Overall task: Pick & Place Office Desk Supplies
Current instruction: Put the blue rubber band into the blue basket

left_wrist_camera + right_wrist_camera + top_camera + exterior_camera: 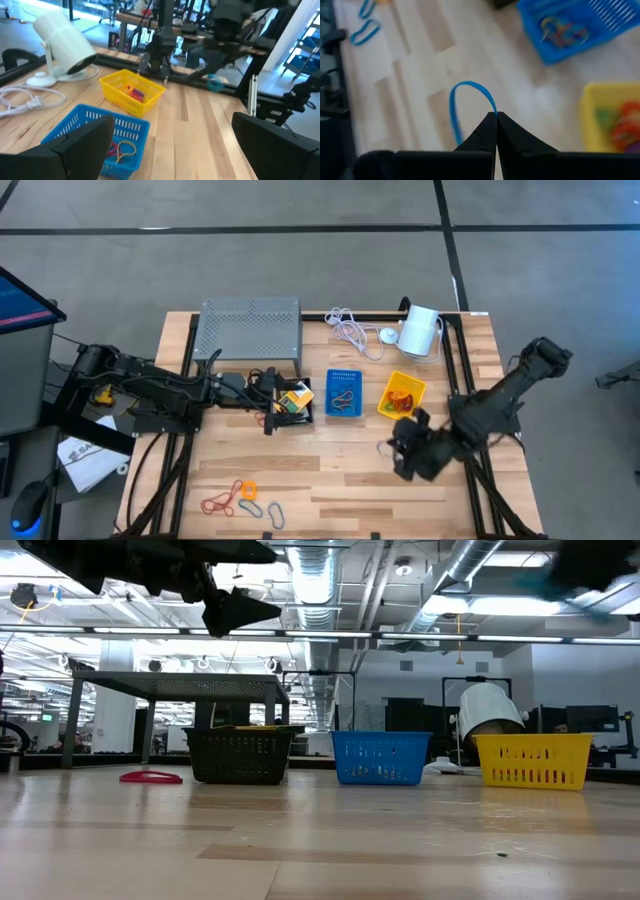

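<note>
My right gripper [393, 448] hovers over the table on the near side of the yellow bin [402, 396] and is shut on a blue loop [465, 95]. My left gripper [272, 402] is open, high over the left end of the black bin [296, 402], which holds yellow card packets [297, 394]. In the left wrist view its fingers stand wide apart, nothing between them. The blue bin [344, 393] and the yellow bin hold coloured loops. Red [215, 502], orange [247, 490] and blue [275, 515] loops lie flat near the table's near edge. My right gripper pinches the blue loop between its two fingertips at one spot on the band [493, 109]. The rest of the loop arcs out ahead of the fingers. It shows as a small blue shape in the air in the left wrist view [216, 85], lifted clear of the table.
A grey mesh shelf [250, 328] stands at the far left. A coiled white cable [350, 330] and a white cylinder device [420, 330] sit at the far edge. Bare wood lies between the bins and the loops near the front.
</note>
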